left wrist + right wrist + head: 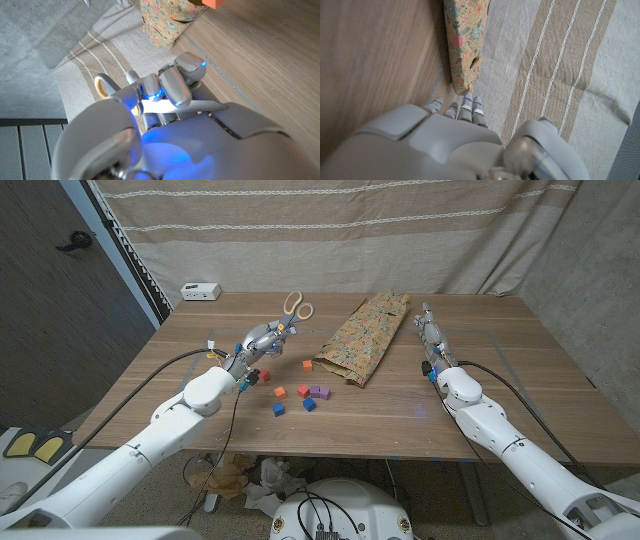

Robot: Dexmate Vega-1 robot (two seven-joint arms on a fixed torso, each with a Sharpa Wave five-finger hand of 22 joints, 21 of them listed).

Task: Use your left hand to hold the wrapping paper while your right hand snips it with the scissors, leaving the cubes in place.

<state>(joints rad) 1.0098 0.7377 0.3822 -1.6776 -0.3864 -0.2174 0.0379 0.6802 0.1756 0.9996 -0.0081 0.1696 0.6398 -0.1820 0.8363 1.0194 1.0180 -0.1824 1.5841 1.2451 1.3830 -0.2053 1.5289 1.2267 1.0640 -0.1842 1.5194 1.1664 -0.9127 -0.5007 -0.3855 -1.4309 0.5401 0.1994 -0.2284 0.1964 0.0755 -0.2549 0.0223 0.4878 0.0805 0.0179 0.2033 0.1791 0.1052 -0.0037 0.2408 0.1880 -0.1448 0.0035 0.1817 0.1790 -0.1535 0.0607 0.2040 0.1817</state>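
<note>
Above the wooden surface (pixel 520 380), the left hand (pixel 262 340) is curling its fingers (pixel 175 82) in around the scissors (pixel 297 305), holding them lifted toward the far edge. The right hand (pixel 428 330) is stretching its fingers (pixel 467 107) out pressed together, pointing at the far end of the wrapping paper (pixel 365 335) and gripping nothing. That paper is lying folded between the two hands. Nearer the robot, the cubes (pixel 300 392) are sitting scattered and apart from the paper. By my reading, picking up the scissors is done, and snipping is waiting.
</note>
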